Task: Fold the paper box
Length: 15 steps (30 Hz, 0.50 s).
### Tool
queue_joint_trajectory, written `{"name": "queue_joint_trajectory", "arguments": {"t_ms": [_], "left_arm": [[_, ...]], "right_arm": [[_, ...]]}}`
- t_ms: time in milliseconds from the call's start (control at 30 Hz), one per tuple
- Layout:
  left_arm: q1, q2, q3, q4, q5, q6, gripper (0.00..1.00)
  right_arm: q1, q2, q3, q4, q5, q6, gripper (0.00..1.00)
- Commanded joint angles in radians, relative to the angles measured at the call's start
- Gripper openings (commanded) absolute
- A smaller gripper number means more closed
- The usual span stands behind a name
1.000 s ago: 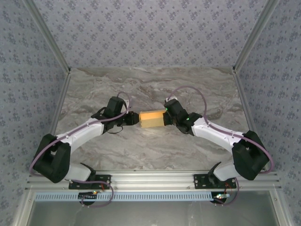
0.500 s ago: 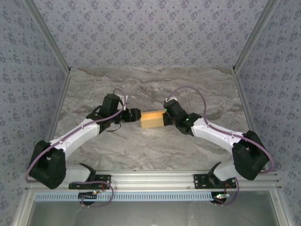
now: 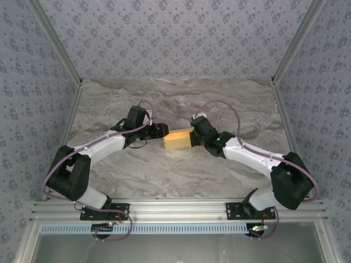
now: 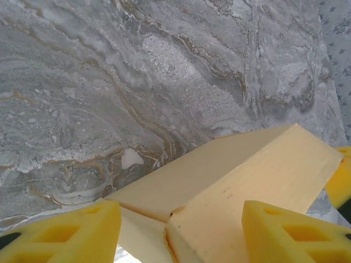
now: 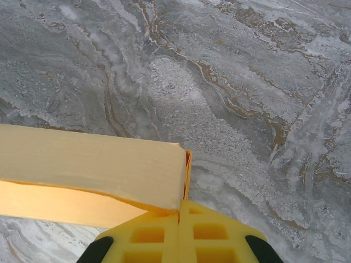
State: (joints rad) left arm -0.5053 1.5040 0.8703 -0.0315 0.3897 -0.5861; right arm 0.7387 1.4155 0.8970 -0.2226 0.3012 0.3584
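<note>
My right gripper was clenched on an end edge of the box; my left gripper stood released, the box's other end between its spread fingers.

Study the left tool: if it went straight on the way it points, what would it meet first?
The paper box. Its near end sits between the open fingers of the left tool, so it would probably hit cardboard almost at once, though depth is hard to judge.
</note>
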Motion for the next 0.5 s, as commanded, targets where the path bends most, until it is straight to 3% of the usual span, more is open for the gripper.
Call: {"name": "queue_joint_trajectory", "arguments": {"t_ms": [0, 200, 467], "left_arm": [[-0.011, -0.003, -0.038, 0.040, 0.026, -0.012, 0.59], [-0.013, 0.015, -0.080, 0.059, 0.020, -0.007, 0.59], [-0.028, 0.021, -0.105, 0.079, 0.000, -0.008, 0.58]], "right_arm": [[0.005, -0.018, -0.015, -0.037, 0.030, -0.007, 0.05], [0.004, -0.039, -0.018, -0.039, 0.026, -0.014, 0.13], [0.001, -0.107, 0.003, -0.068, -0.020, -0.048, 0.35]]}}
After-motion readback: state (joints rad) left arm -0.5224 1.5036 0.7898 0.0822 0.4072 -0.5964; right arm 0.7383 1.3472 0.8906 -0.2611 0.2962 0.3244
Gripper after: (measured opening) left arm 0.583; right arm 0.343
